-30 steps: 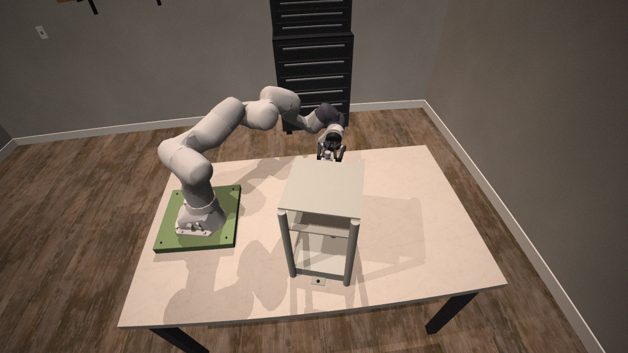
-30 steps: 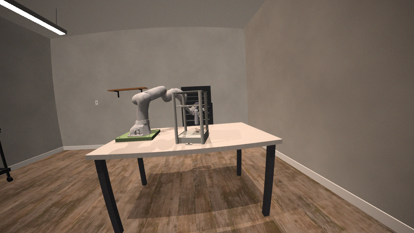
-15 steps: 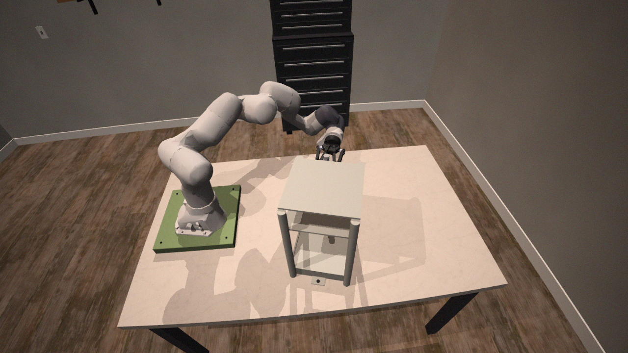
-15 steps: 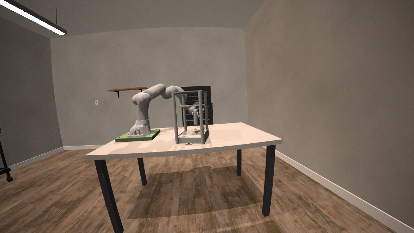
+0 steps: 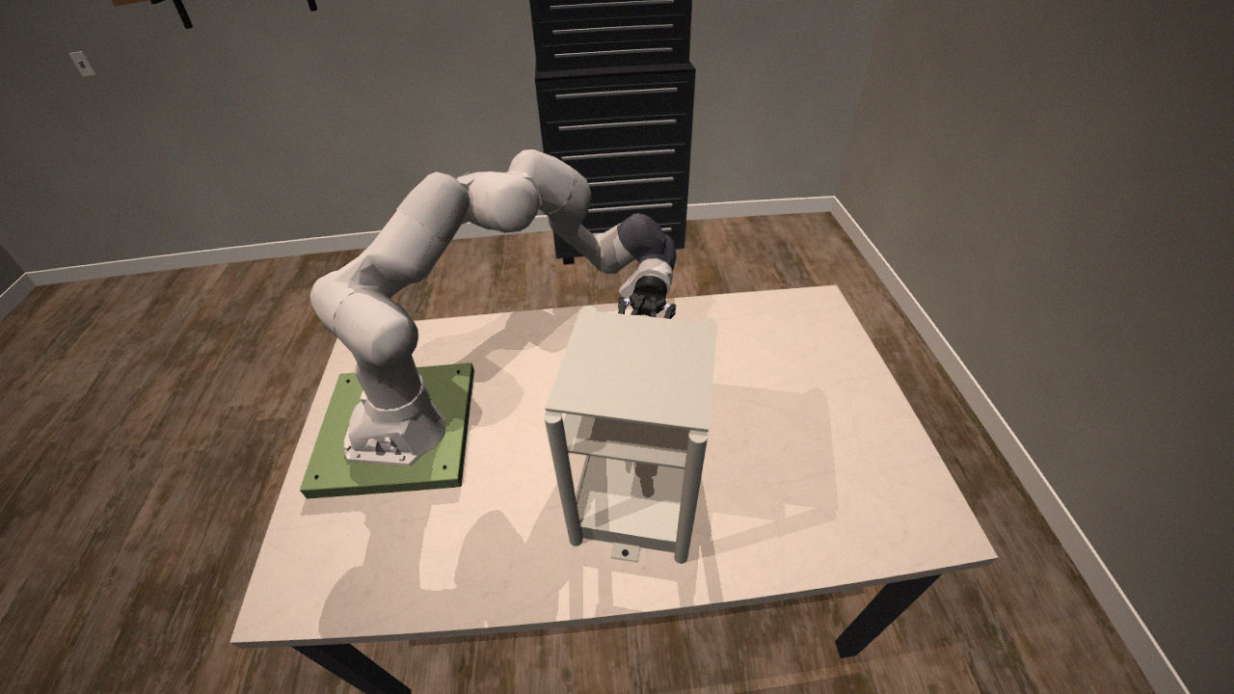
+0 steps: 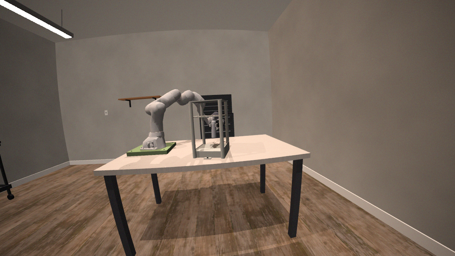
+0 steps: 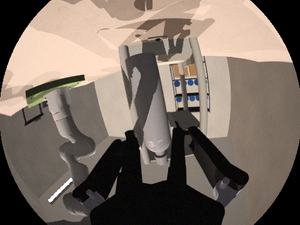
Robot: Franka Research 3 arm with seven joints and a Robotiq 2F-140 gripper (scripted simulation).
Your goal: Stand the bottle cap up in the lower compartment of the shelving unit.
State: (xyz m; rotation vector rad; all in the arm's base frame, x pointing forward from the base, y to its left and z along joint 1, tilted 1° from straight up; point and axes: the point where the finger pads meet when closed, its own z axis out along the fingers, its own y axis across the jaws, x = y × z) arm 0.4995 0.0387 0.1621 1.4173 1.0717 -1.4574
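My gripper point(image 7: 155, 121) is shut on the grey bottle point(image 7: 147, 102), gripping it just below the cap. The bottle hangs upright, cap up, off the table. In the top and exterior views the gripper point(image 5: 647, 302) is at the far side of the shelving unit point(image 5: 633, 413), close to its top shelf edge. From the side, the bottle point(image 6: 213, 128) shows through the unit's posts point(image 6: 209, 128), at about the height of the lower compartment. In the wrist view the unit point(image 7: 185, 84) stands right behind the bottle. Whether the bottle is inside the compartment I cannot tell.
The arm stands on a green base plate point(image 5: 388, 431) left of the unit. A small grey marker plate point(image 5: 624, 552) lies on the table on the unit's near side. A black drawer cabinet point(image 5: 614, 120) stands on the floor behind the table.
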